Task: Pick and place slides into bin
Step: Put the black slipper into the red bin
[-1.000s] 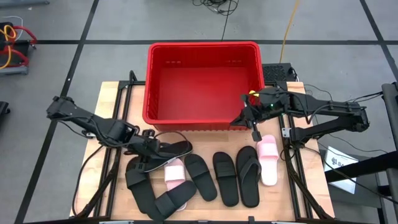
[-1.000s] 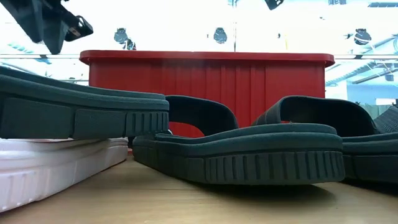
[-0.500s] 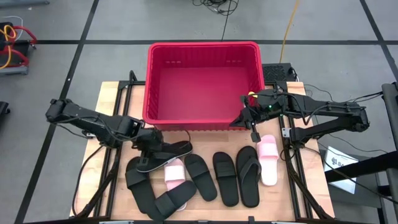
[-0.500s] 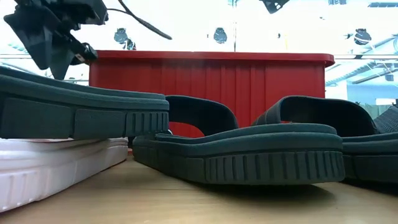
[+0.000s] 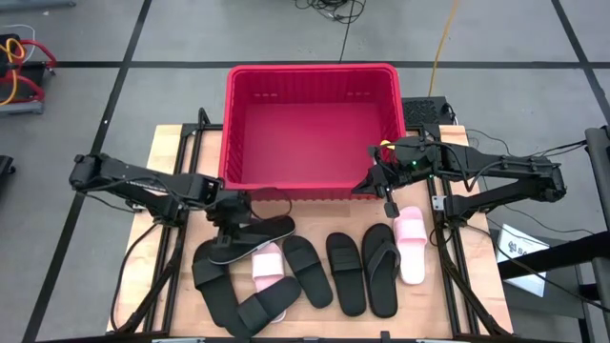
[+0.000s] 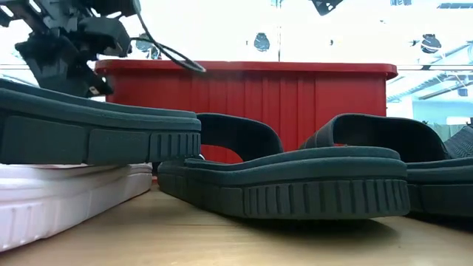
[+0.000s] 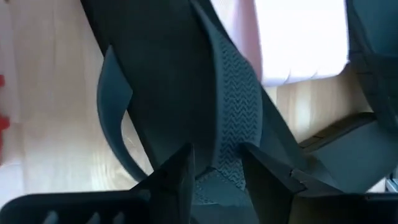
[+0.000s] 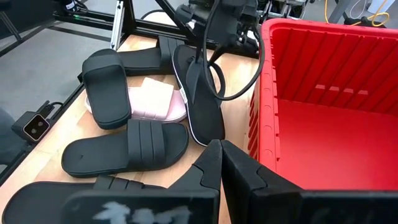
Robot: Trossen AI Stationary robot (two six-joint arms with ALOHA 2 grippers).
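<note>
Black flip-flop (image 5: 253, 235) now straddled by spread left gripper (image 5: 232, 215), newly advanced to 7 o'clock of empty red bin (image 5: 310, 72); pickup imminent. Right gripper (image 5: 388, 195) pressed together, idle.

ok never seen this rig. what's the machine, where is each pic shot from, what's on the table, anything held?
Two dark robot arms work at a wooden table. One camera looks straight down, one sits at tabletop level, and one rides on each wrist. A red bin, with nothing in it, stands at the back. In front lie black slides and flip-flops plus two pink slides. The left gripper is down at a black flip-flop, fingers open astride its end, not visibly clamped. The right gripper hangs shut at the bin's front right corner, holding nothing.
</note>
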